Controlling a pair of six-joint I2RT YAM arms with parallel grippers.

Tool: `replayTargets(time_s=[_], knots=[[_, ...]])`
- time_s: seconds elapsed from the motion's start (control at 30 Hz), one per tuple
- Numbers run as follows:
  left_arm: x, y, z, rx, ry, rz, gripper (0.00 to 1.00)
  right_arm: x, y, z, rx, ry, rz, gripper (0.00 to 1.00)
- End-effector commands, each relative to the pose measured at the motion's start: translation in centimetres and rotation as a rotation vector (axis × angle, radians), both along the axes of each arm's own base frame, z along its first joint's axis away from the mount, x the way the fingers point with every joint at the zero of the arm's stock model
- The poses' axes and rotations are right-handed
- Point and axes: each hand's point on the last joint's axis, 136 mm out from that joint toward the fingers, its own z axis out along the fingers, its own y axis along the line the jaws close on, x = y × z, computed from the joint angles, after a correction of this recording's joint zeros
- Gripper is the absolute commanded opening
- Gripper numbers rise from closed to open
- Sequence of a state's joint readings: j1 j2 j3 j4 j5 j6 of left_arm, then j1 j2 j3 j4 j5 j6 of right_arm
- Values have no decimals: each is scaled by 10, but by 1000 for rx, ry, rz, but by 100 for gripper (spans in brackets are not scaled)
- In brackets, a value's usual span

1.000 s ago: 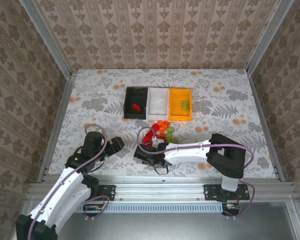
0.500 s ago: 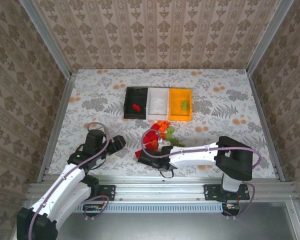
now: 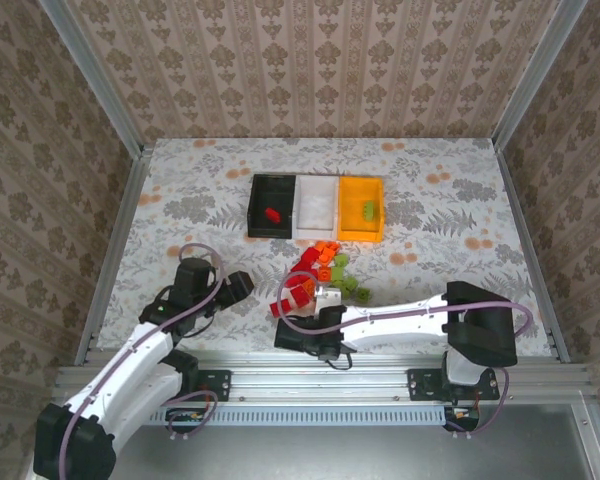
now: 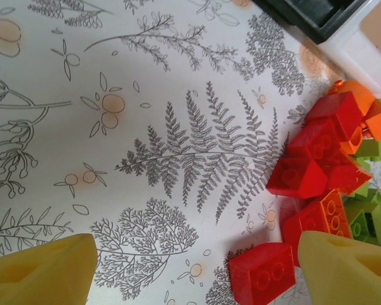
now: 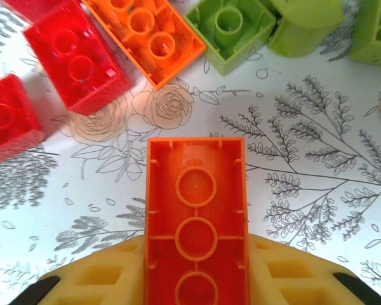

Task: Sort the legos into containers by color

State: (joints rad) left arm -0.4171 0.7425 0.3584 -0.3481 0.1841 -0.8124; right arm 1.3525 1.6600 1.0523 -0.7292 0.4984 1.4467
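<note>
Right jaws pinching orange brick, near end cut off | left jaws spread, tips cropped

The desk lay bare to the left and right of the 3 containers, with a narrow open strip between them and the back wall. The heap of legos blocked the middle, between the containers and the arms. The right arm lay low across the near edge, barring entry from that side. In the left wrist view, open desk ran up to the red bricks.
</note>
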Motion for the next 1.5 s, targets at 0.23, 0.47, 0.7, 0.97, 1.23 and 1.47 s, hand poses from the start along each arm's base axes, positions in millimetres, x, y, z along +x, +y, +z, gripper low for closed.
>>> replayTargets(time_s=[0.23,0.47,0.7,0.97,1.23,1.47], knots=[[9,4,12,24,-6,34,84,39,-19,63,-47,-194,24,27],[24,-4,14,30,16,32,84,139,-58,81,-31,-245,16,29],[37,-15,12,44,89,5,83,256,-99,74,-135,-216,21,29],[41,-13,26,55,66,12,84,322,-122,41,-158,-98,7,33],[36,-10,22,64,78,6,84,337,-131,37,-156,-87,3,47],[34,-12,27,46,61,-8,84,318,-135,94,-138,-173,-1,51]])
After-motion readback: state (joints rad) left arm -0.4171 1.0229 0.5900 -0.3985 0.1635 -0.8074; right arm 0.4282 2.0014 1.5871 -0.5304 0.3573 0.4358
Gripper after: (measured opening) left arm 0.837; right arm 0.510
